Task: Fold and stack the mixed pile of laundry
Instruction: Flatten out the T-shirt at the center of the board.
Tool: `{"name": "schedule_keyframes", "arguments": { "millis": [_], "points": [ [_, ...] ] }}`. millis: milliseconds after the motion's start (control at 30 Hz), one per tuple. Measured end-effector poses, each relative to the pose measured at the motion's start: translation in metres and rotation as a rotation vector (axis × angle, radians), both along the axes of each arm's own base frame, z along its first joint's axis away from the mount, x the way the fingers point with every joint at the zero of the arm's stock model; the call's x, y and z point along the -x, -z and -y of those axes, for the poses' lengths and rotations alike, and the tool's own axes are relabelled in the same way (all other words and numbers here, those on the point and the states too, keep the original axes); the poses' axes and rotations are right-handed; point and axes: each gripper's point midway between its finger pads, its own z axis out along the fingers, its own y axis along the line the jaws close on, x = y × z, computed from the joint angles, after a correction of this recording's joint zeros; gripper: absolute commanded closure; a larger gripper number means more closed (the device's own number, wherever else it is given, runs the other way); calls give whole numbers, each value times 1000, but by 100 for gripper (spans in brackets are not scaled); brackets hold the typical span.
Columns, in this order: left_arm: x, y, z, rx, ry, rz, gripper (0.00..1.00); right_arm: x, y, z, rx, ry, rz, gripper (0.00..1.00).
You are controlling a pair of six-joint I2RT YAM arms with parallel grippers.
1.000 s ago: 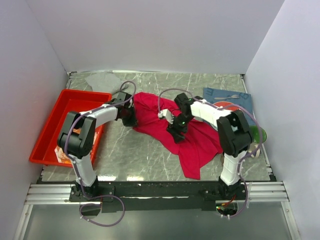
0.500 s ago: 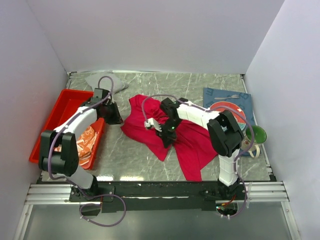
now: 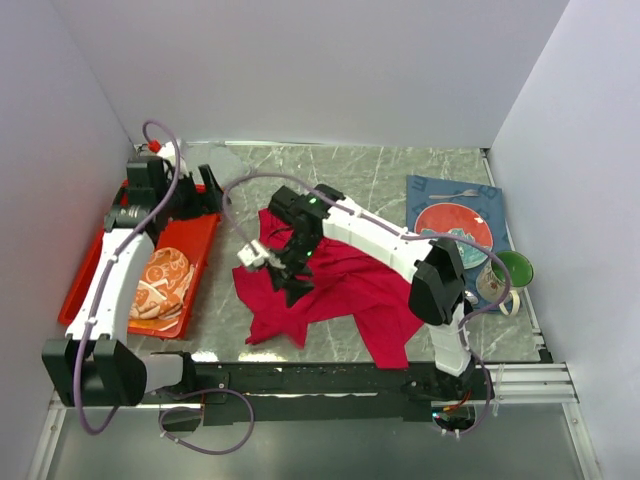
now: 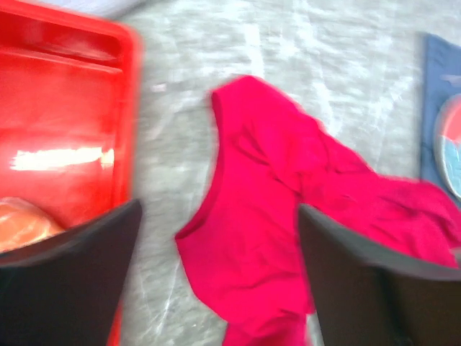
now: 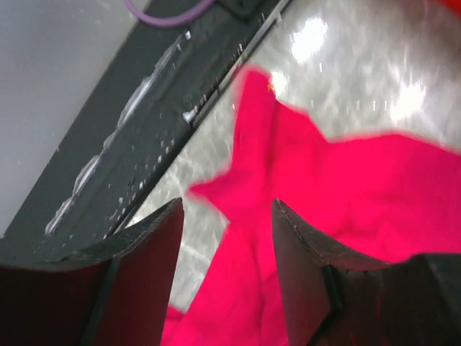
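The task looks barely begun: nothing is folded and nothing is stacked.

At the left of the overhead view, the small orange-and-white patterned cloth (image 3: 162, 282) lies bunched in the red tray (image 3: 195, 235), not flattened. At the upper left, a corner of the grey garment (image 3: 222, 158) shows on the table (image 3: 400, 165) at the back edge. The left arm partly hides it, and it seems untouched. The left gripper (image 4: 218, 209) hangs above the table beside the tray with its fingers spread wide and nothing between them. Its camera looks down on the tray's edge and the shirt.

In the middle, the crimson shirt (image 3: 345, 290) sprawls crumpled, with one lobe pointing at the lower edge of the frame. The right gripper (image 5: 227, 209) hovers over the shirt's left part, jaws parted to a middling gap. In its own view the cloth lies beneath the fingers, and I see none pinched between them.

At the right, the blue placemat (image 3: 430, 190) carries a plate (image 3: 455, 222), with a green cup (image 3: 515, 268) beside it. These are not laundry.

What is left, I judge, is everything: spread and fold each of the three pieces, then pile them together.

No brand, label or writing can be read in any view, and both wrist pictures are blurred.
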Motion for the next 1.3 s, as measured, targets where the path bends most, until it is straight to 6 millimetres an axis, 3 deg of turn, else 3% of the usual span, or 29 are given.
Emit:
{"name": "schedule_keyframes", "arguments": {
  "millis": [67,133,200,300,367,400,500,667,767,800,833,900,1033,1167,1233,1300],
  "points": [
    [10,2,13,35,69,18,1,-14,1,8,8,61,-24,33],
    [25,17,25,64,125,-13,1,-43,0,22,14,171,-54,32],
    [43,40,42,84,185,-64,1,-98,1,46,18,350,-49,32],
    [77,77,82,89,314,-163,1,-186,15,103,68,651,-1,32],
    [97,92,107,83,395,-203,1,-223,30,132,119,789,17,32],
    [107,98,118,80,431,-223,1,-231,39,138,141,820,18,32],
    [130,112,142,71,502,-256,3,-235,73,130,229,850,-3,32],
    [144,139,150,69,479,-318,9,-208,119,92,347,780,-25,33],
    [154,157,153,76,461,-374,19,-191,134,73,386,734,-13,47],
    [157,163,154,77,456,-390,22,-187,135,70,397,727,-9,61],
    [160,169,155,79,448,-411,26,-184,135,68,404,721,-7,69],
    [162,181,156,79,432,-448,37,-185,129,65,398,719,4,98],
    [168,210,151,66,384,-526,59,-194,123,67,393,742,27,100],
    [167,220,150,64,354,-554,71,-203,120,72,400,774,54,100],
    [166,222,150,65,345,-558,74,-218,108,70,375,804,101,100],
    [166,222,150,66,339,-560,77,-245,85,64,316,847,195,100]
  ]
}}
